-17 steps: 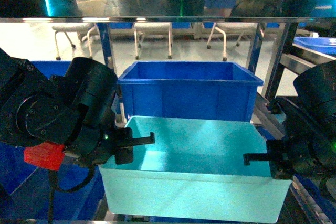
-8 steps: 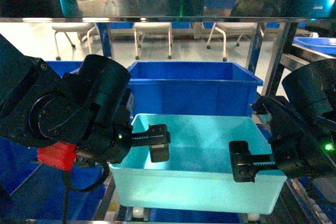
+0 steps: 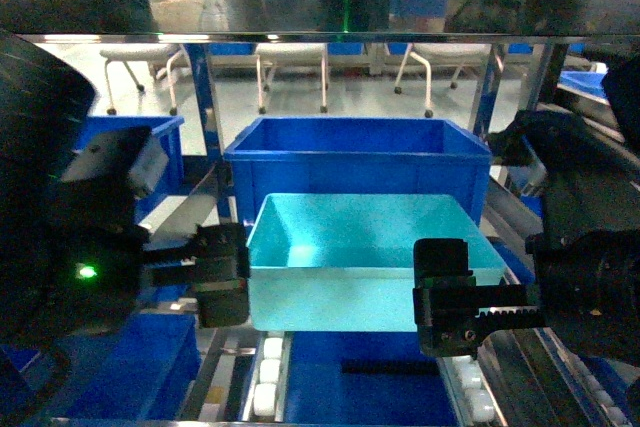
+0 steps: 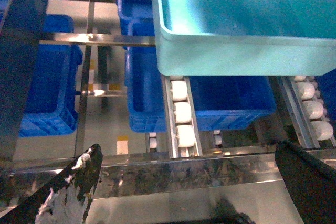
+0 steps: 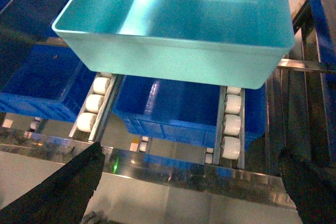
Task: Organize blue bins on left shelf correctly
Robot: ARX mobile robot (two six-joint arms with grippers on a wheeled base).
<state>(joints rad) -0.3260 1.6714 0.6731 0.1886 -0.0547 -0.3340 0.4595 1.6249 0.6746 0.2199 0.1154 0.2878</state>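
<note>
Jaws of both grippers released, clear of the turquoise bin on the left shelf.
Head view: left gripper (image 3: 222, 272) and right gripper (image 3: 445, 297) flank the turquoise bin (image 3: 365, 262) without touching. Wrist views: bin rests on the white rollers (image 4: 179, 114) of the left shelf (image 5: 157, 174); jaws spread wide, empty. Judgement: push evenly, keeping it square.
</note>
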